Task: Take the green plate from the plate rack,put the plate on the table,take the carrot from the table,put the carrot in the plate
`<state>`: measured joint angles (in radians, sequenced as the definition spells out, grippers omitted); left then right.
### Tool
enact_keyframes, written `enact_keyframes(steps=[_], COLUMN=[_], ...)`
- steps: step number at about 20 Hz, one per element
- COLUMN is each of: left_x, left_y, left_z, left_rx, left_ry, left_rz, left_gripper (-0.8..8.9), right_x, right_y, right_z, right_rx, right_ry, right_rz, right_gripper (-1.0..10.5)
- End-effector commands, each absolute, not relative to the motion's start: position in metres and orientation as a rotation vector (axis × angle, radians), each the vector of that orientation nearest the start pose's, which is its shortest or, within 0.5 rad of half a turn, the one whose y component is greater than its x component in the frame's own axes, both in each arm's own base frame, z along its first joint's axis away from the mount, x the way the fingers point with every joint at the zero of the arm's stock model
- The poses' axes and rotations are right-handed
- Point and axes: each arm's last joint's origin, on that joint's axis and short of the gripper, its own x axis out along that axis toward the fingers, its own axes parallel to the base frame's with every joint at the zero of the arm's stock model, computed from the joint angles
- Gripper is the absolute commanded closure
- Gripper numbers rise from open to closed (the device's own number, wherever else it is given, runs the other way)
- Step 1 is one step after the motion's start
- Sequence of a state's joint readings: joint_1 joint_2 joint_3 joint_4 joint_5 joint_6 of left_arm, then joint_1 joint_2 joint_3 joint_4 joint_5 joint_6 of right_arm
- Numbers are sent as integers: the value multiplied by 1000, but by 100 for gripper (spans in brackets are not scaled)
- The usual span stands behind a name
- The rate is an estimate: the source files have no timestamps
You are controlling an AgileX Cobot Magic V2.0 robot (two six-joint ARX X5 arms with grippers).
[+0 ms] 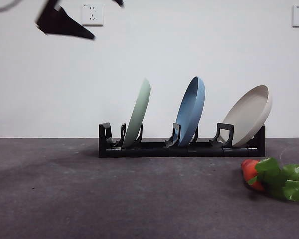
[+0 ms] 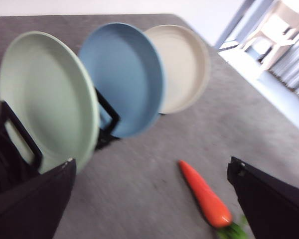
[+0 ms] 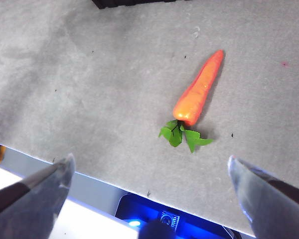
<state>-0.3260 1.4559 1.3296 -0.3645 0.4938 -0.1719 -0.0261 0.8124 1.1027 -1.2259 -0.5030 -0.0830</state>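
The green plate (image 1: 139, 112) stands on edge in the left slot of the black plate rack (image 1: 179, 148) and shows at the left of the left wrist view (image 2: 45, 94). My left gripper (image 2: 152, 167) is open and empty. It hangs in the air close to the green plate without touching it, and shows as a black shape high at the left in the front view (image 1: 65, 22). The carrot (image 1: 251, 174) lies on the table (image 1: 89, 199) in front of the rack's right end, and also shows in both wrist views (image 2: 204, 196) (image 3: 199, 89). My right gripper (image 3: 150, 164) is open and empty above the table's near edge, short of the carrot.
A blue plate (image 1: 192, 109) stands in the rack's middle slot and a beige plate (image 1: 246, 114) leans in the right slot. A white wall with two sockets (image 1: 92, 15) runs behind the rack. The table's edge (image 3: 89, 174) lies under the right gripper.
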Motion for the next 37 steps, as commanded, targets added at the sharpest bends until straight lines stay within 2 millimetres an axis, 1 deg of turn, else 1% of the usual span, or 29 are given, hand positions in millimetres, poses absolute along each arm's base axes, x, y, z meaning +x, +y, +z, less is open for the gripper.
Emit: enact_keyframes(steps=[1,4,6,10,16,17,18,19,21,24,26,33,37], left_x=[329,358,371,386,400,401,402,402,402,402,402,402,403], left_y=[-132,-150,-161,-178,-190,-190,-192,-193,-194,-197,-198,-197,-198], left_z=[344,331,318,290,258,254,251,250,252,255,255,258,268], left_rx=[-156,-135,-129,-107,-94,-92,-92,-91,-94,-102,-102,-123,-152], left_ry=[556,539,531,532,569,580,585,585,565,541,538,531,503], left_rz=[-727,-685,-684,-652,-635,-632,-634,-636,-647,-682,-684,-706,-715], left_gripper=[280,280,280,280,286,330,404,492,630,731,816,822,822], right_x=[112,112,112,112,112,112,112,112,112,112,113,113,113], right_y=[11,11,11,11,11,11,11,11,11,11,11,11,11], right_z=[348,348,348,348,348,348,348,348,348,348,348,348,348], right_rx=[170,173,173,174,175,175,175,174,174,175,174,175,174], right_ry=[884,885,885,887,888,887,887,887,887,887,888,889,889], right_rz=[484,483,482,482,482,482,482,482,482,482,482,482,482], right_gripper=[289,289,289,289,289,289,289,289,289,289,289,290,290])
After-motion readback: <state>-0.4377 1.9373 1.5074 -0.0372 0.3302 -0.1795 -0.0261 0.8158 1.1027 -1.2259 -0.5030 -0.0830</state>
